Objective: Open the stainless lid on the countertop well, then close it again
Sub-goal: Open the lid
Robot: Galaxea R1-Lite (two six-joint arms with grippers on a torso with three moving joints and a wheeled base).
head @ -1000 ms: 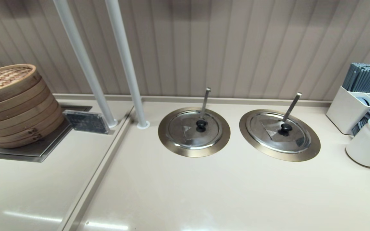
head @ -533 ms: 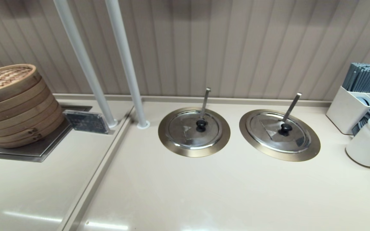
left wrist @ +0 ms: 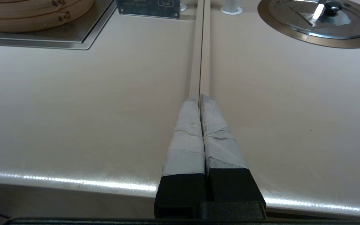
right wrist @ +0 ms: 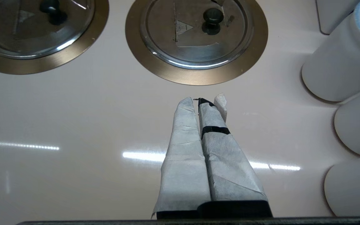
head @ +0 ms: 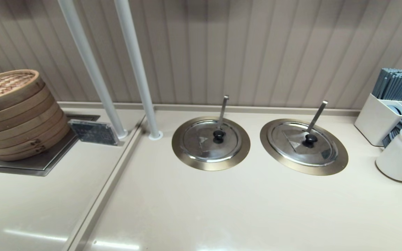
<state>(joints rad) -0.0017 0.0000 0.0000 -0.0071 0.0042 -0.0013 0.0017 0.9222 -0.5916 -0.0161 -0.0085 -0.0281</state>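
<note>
Sitting closed on its well (head: pixel 340 155), the lid (head: pixel 293 146) with the slanted ladle handle (head: pixel 317 116) is the right-hand one of two on the surface (head: pixel 222 209). Its black knob (head: pixel 310 140) stands at the centre, with the handle rising from just behind the knob and leaning toward the robot's right.

In its own wrist view, the right hand (right wrist: pixel 203 100) hangs over bare surface with its wrapped fingers (right wrist: pixel 183 125) pressed together, empty. The lid (right wrist: pixel 195 47) lies straight ahead of those fingertips, the brass ring nearest and the knob (right wrist: pixel 212 15) beyond it, almost in line with the hand.

The left hand (left wrist: pixel 198 97), also closed and empty, hovers over the seam in the surface, pointing along it toward the white posts and well away from the target.

So the right arm is the nearer, and I judge the reach to be a plain forward one. The fingers would need to part first, then close on the knob from the near side, clear of the slanted handle behind it. White jars (right wrist: pixel 339 62) stand close on the right.
</note>
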